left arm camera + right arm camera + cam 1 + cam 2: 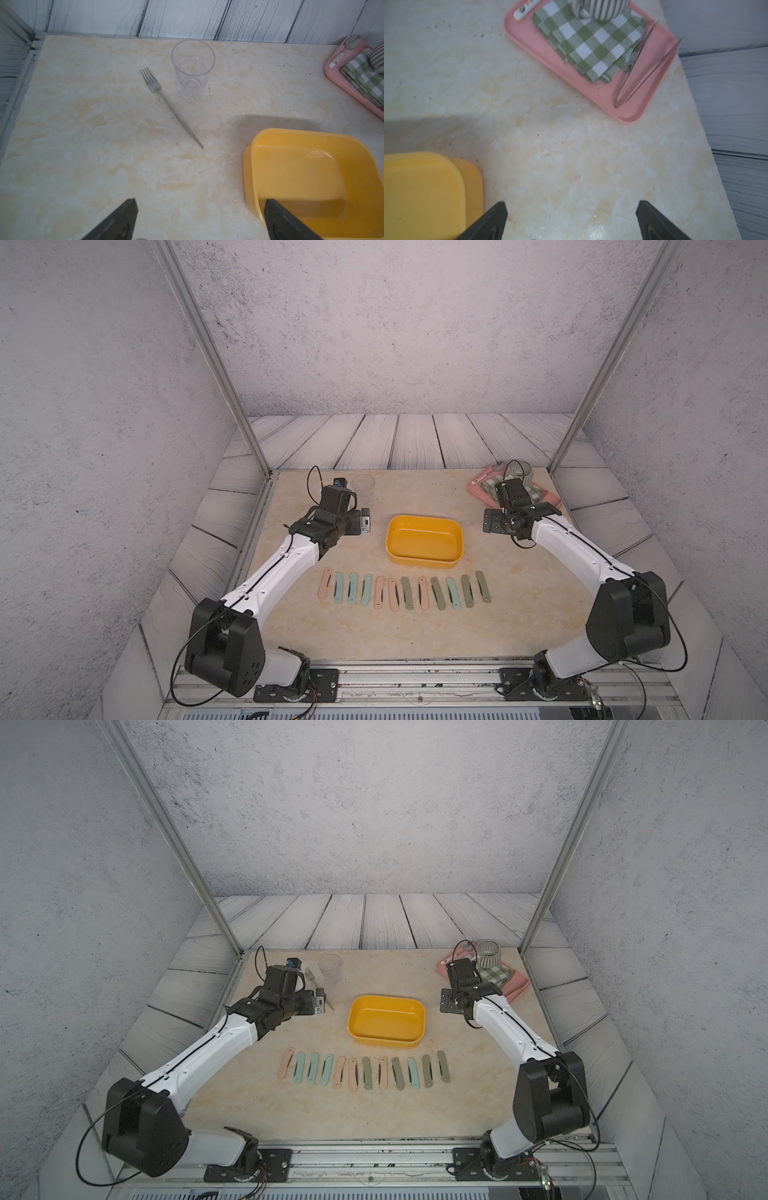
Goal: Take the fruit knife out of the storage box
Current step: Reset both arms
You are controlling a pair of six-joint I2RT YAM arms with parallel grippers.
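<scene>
Yellow storage box (424,541) sits in the middle of the bench (415,635), right between the two hands. Left hand (200,207) is just off its left end, right hand (572,207) near its right end. The fruit knives (407,593) lie in a row on the bench in front of the box, well apart from both hands. Print on the white stick (525,9) on the pink tray (602,93) is too blurry to read. Both hands are spread wide, gripping nothing.

A robot lab booth: aluminium frame posts (213,356), backdrop walls (374,323), rail-mounted arms (274,568).
</scene>
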